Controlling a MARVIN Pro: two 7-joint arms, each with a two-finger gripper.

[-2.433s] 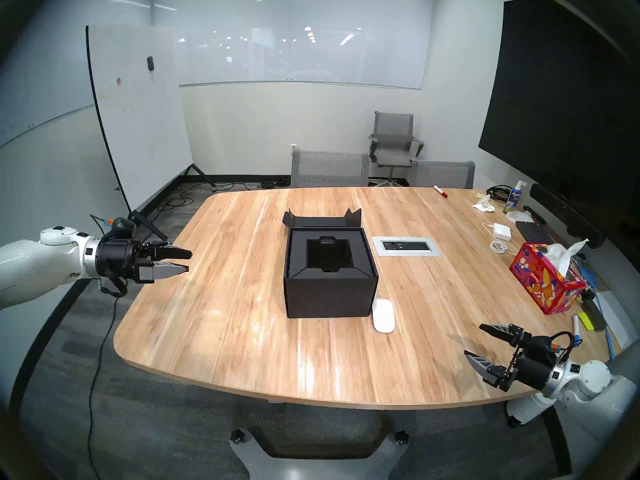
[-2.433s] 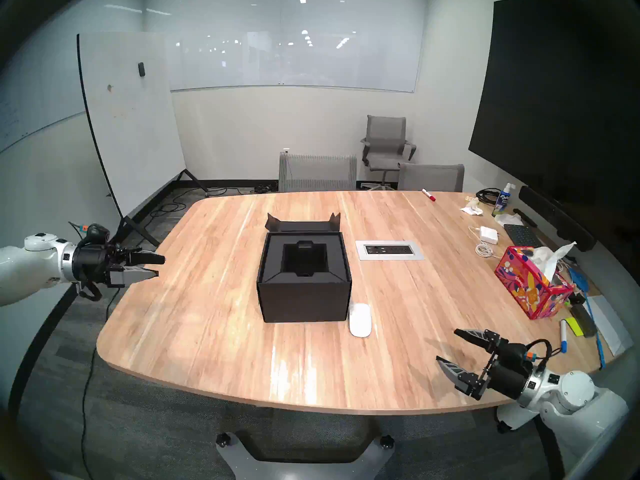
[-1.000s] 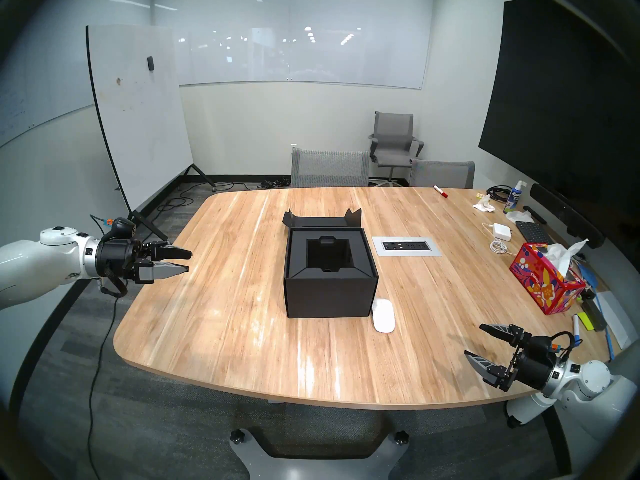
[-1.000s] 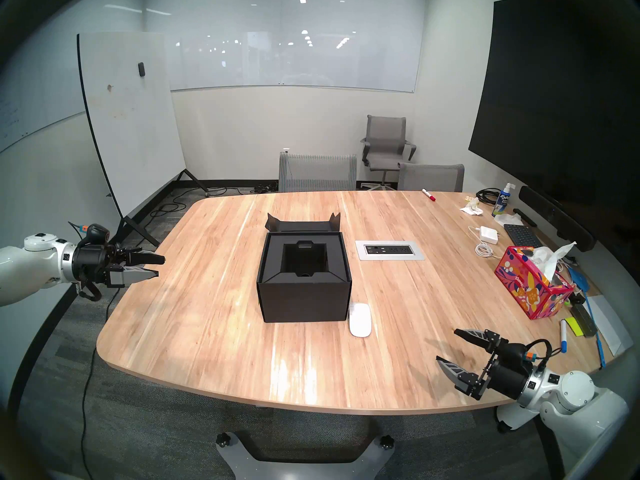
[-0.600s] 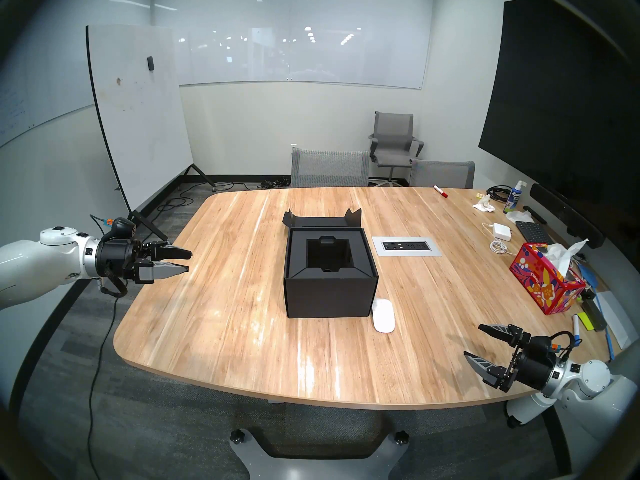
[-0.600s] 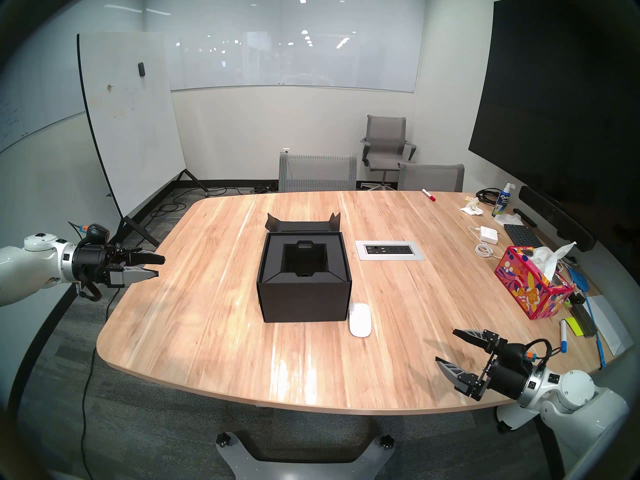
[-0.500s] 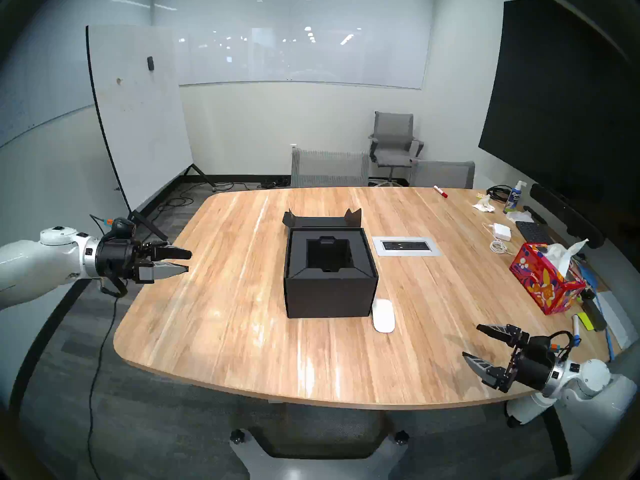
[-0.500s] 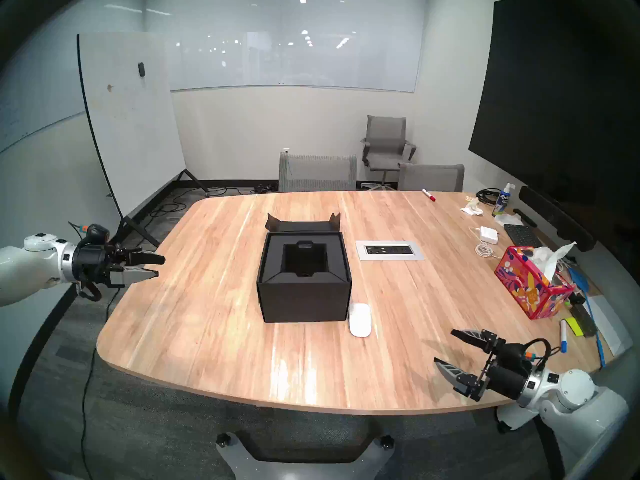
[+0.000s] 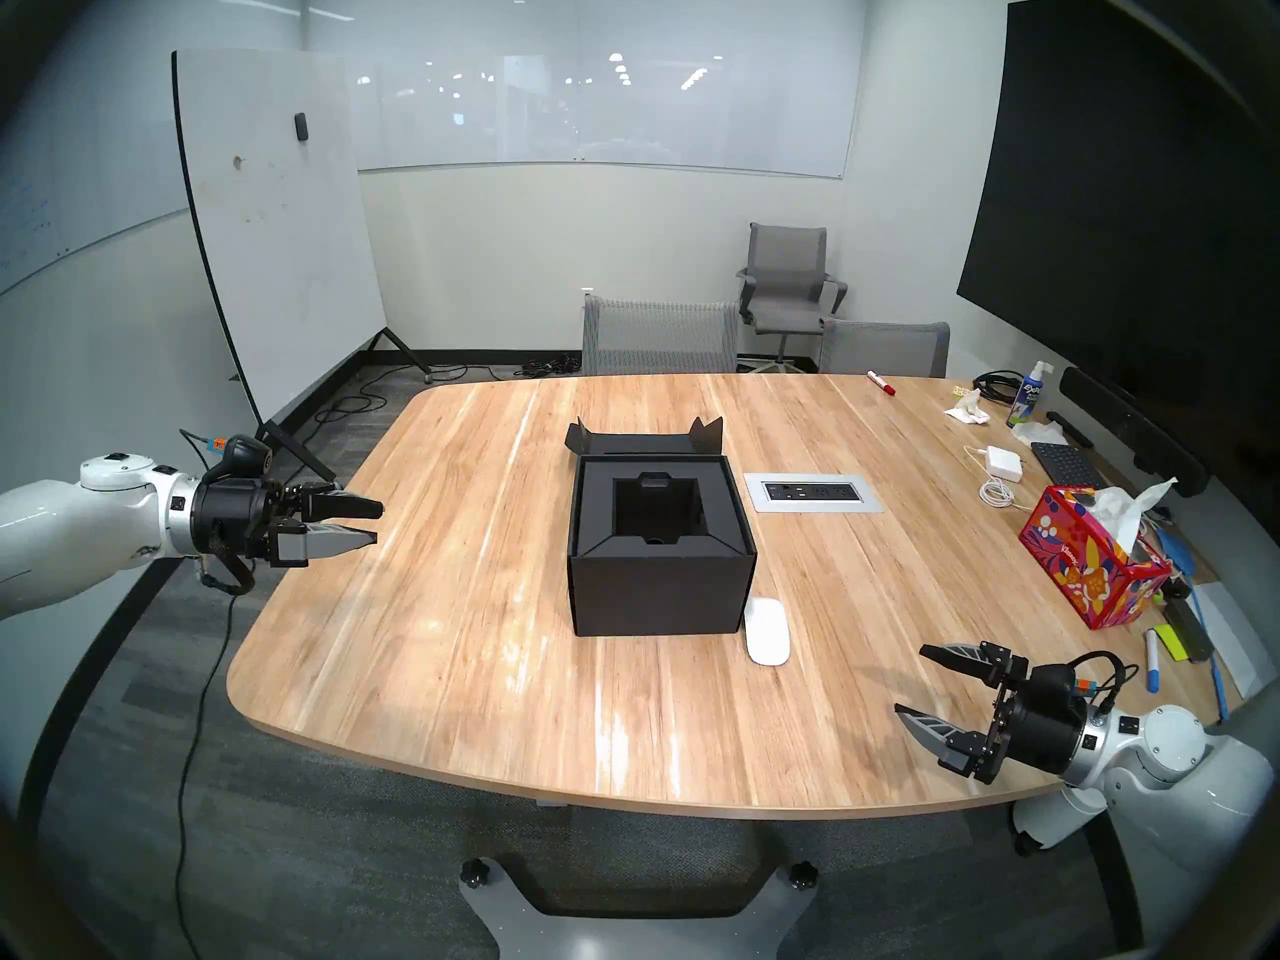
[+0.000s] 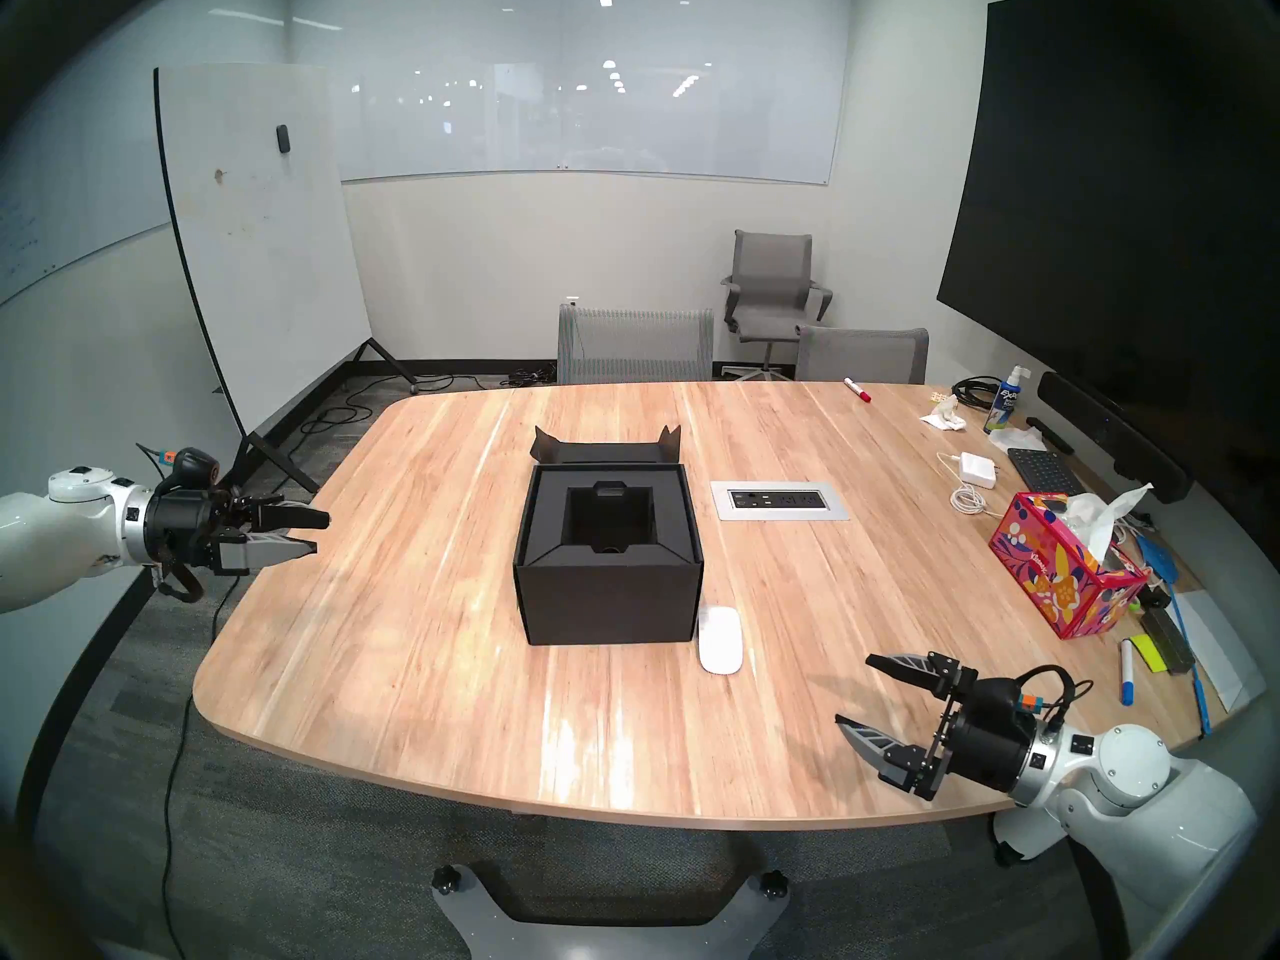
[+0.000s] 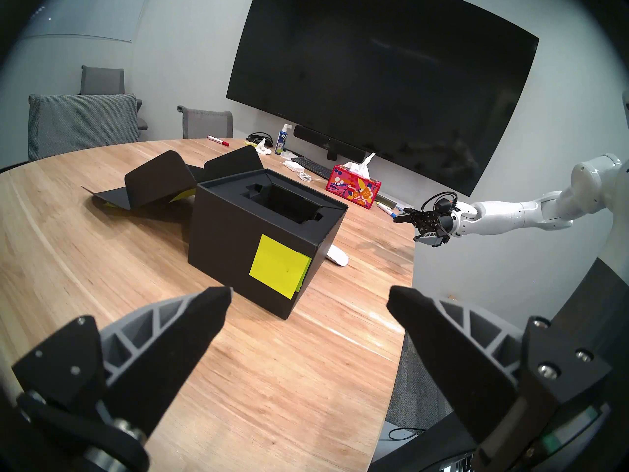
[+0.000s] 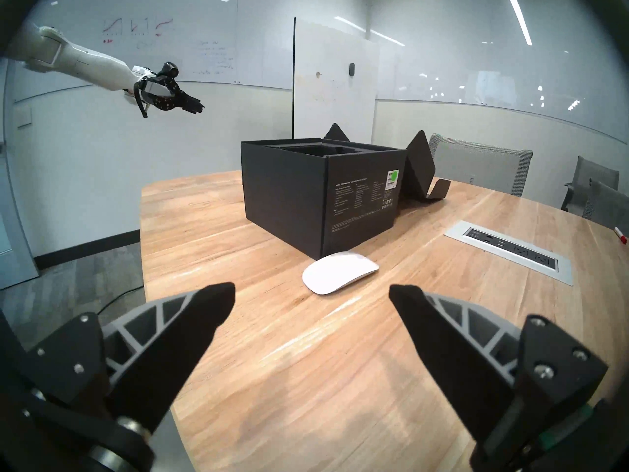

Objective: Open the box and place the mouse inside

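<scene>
The black box (image 9: 654, 591) stands mid-table with its flap lid (image 9: 644, 442) folded back behind it, showing a dark recessed insert (image 9: 658, 508). A yellow-green sticky note (image 11: 279, 269) marks the box's left side. The white mouse (image 9: 767, 631) lies flat on the wood at the box's front right corner (image 12: 340, 272). My right gripper (image 9: 913, 681) hovers open and empty over the table's front right, pointing at the mouse from some way off. At the table's left edge my left gripper (image 9: 377, 522) is also open and empty, far from the box (image 11: 265, 236).
A power outlet plate (image 9: 814, 492) is set in the table right of the box. A red floral tissue box (image 9: 1091, 564), white power adapter (image 9: 1004, 462), keyboard (image 9: 1067, 463), spray bottle (image 9: 1030, 392) and markers crowd the right side. Chairs stand behind the far edge.
My right gripper has moved leftward and a little forward, toward the mouse, still open. The left arm, the box and the mouse have stayed put.
</scene>
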